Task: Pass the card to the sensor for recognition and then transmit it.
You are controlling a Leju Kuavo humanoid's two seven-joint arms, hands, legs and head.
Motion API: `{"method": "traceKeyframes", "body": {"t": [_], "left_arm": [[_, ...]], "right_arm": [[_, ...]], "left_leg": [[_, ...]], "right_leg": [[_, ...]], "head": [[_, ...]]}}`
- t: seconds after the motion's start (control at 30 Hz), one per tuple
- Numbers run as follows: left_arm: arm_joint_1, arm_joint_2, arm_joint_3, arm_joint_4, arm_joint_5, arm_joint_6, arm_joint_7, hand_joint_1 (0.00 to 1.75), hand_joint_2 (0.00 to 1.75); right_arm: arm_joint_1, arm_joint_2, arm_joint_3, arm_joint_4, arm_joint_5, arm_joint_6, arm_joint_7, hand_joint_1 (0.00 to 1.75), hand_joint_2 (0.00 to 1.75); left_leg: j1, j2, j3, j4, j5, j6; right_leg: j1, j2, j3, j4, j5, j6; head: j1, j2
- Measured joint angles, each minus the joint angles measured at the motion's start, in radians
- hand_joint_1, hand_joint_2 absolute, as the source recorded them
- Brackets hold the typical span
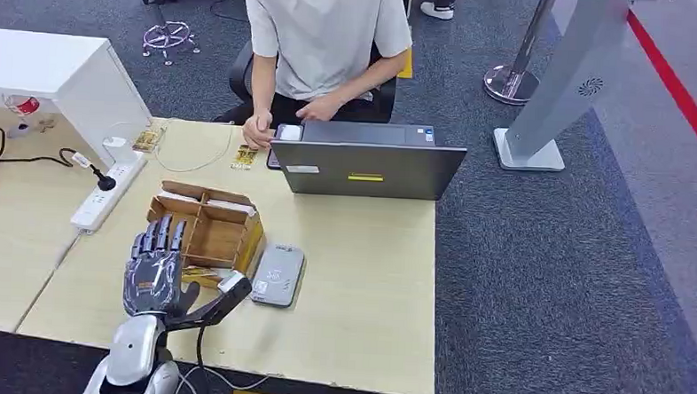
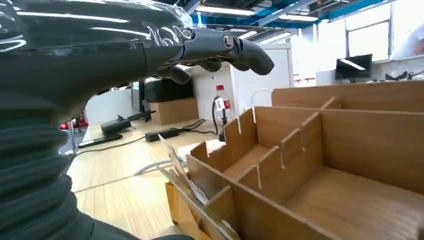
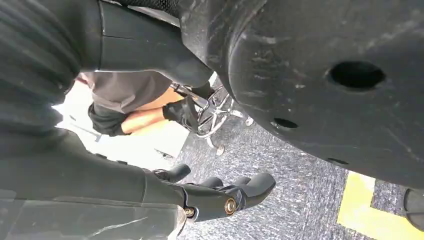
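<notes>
My left hand hovers flat over the near left corner of the wooden divider box, fingers stretched out and thumb pointing toward the grey card sensor. It holds nothing. Cards stand tilted in the box's near slot, just by the thumb. In the left wrist view the fingers reach above the box, and the cards lean in the front slot below the palm. My right hand hangs at my side over the carpet, its fingers loosely extended and empty.
A person sits behind an open laptop at the table's far edge, one hand beside it. A white power strip with cables lies to the left, beside a white cabinet. Bare tabletop spreads right of the sensor.
</notes>
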Motion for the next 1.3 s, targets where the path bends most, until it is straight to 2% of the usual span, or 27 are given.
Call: {"method": "traceKeyframes", "body": {"t": [0.47,0.5,0.53,0.8,1.3], "left_arm": [[0.0,0.014,-0.014,-0.013,0.0,0.004,0.013,0.0,1.75],[0.0,0.014,-0.014,-0.013,0.0,0.002,0.011,1.36,1.75],[0.0,0.015,-0.014,-0.013,0.0,-0.001,0.005,1.75,1.75],[0.001,0.013,-0.013,-0.006,0.0,-0.063,-0.047,1.75,1.75],[0.0,0.001,0.013,0.014,0.0,-0.103,-0.111,1.75,1.75]], "right_arm": [[0.0,0.0,0.0,0.0,-0.002,0.0,0.001,0.0,1.75],[0.0,0.0,0.0,0.0,-0.002,0.0,0.002,0.0,1.75],[0.0,0.0,0.0,0.0,-0.002,0.0,0.002,0.0,1.75],[-0.002,0.0,0.007,0.0,-0.003,0.002,0.004,0.0,1.75],[-0.003,0.0,0.024,0.0,-0.01,0.003,0.006,0.0,1.75]], "left_leg": [[0.0,0.0,0.0,0.0,0.0,0.0],[0.0,0.0,0.0,0.0,0.0,0.0],[0.0,0.0,0.0,0.0,0.0,0.0],[0.0,0.0,0.0,0.0,0.0,0.0],[0.0,0.0,0.0,0.0,0.0,0.0]], "right_leg": [[0.0,0.0,0.0,0.0,0.0,0.0],[0.0,0.0,0.0,0.0,0.0,0.0],[0.0,0.0,0.0,0.0,0.0,0.0],[0.0,0.0,0.0,0.0,0.0,0.0],[0.0,0.0,0.0,0.0,0.0,0.0]], "head": [[0.0,0.0],[0.0,0.0],[0.0,0.0],[0.0,0.0],[0.0,0.0]]}}
